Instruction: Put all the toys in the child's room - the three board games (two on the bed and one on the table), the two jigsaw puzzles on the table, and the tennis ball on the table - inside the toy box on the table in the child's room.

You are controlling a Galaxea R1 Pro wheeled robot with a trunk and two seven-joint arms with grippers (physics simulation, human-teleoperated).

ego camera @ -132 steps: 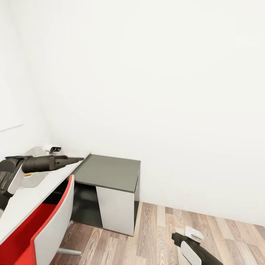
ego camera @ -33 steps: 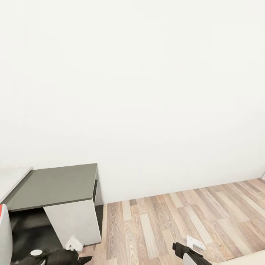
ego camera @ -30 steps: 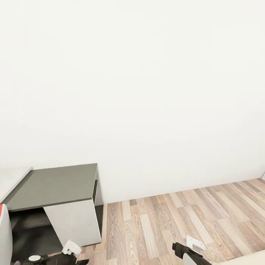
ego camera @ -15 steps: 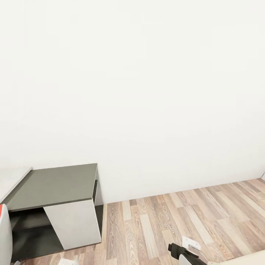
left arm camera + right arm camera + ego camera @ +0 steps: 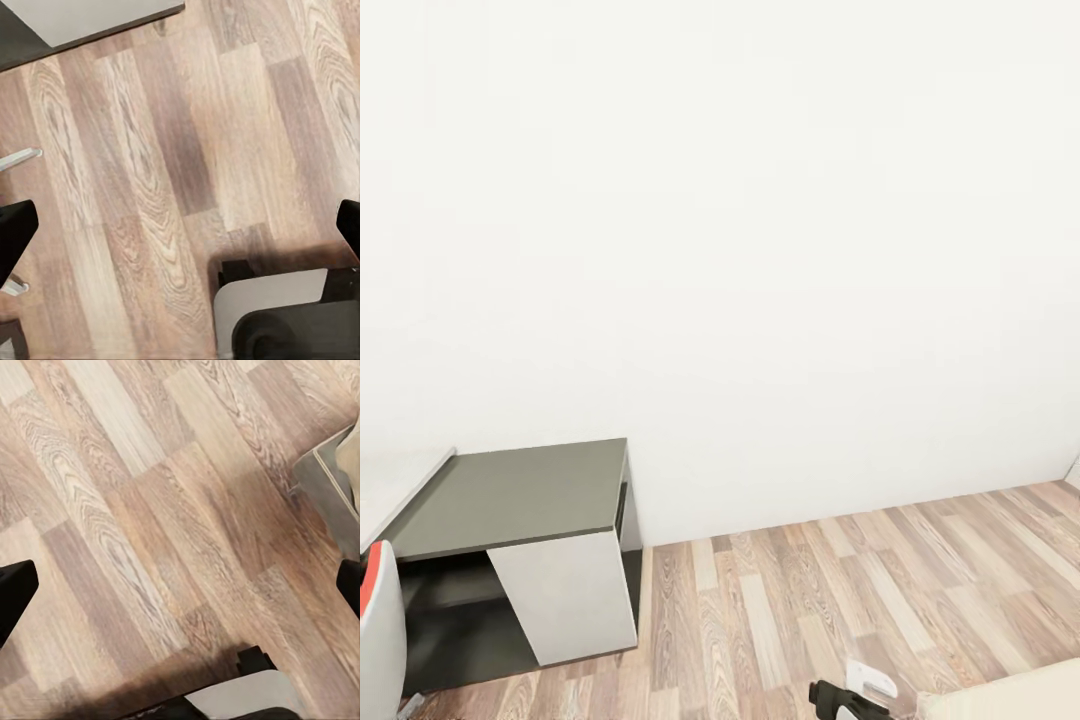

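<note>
Both grippers hang low with fingers spread wide over bare wood-plank floor [image 5: 840, 580] — the left gripper [image 5: 180, 225] near the table [image 5: 510, 495] with its dark corner section, the right gripper [image 5: 180, 577] beside the beige bed [image 5: 1010, 695] corner — a red-and-white chair [image 5: 378, 630] tucked at the desk.

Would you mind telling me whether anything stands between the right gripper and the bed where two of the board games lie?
Nothing visible does. The right gripper hangs low over bare wood floor, and a beige corner that may be the bed sits just beside it. No board game is in sight.
</note>
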